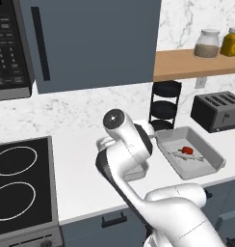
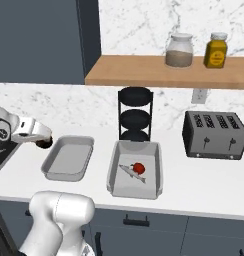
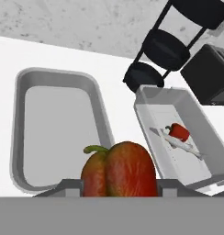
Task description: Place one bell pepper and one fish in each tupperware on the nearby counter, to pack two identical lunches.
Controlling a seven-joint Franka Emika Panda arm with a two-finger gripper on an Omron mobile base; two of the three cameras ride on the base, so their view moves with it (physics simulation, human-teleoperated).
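Observation:
A red-green bell pepper point(image 3: 118, 167) sits between the jaws of my gripper point(image 2: 42, 143), which is shut on it. The gripper hangs just left of the empty grey tupperware point(image 2: 68, 158), above the white counter point(image 2: 204, 177). In the hand view that empty tupperware point(image 3: 22, 133) lies to the left, past the pepper. A second tupperware point(image 2: 153, 172) to its right holds a small red bell pepper point(image 2: 139, 167) and a silver fish point(image 2: 129, 173) side by side. The left base view has my arm covering most of the empty tupperware point(image 1: 140, 171); the filled one point(image 1: 213, 155) stands to the right.
A black three-tier rack point(image 2: 135, 114) stands behind the tupperwares and a dark toaster point(image 2: 214, 135) at the right. A wooden shelf point(image 2: 144, 72) with two jars hangs above. A black cooktop point(image 1: 18, 183) lies at the left, under a microwave point(image 1: 8, 48).

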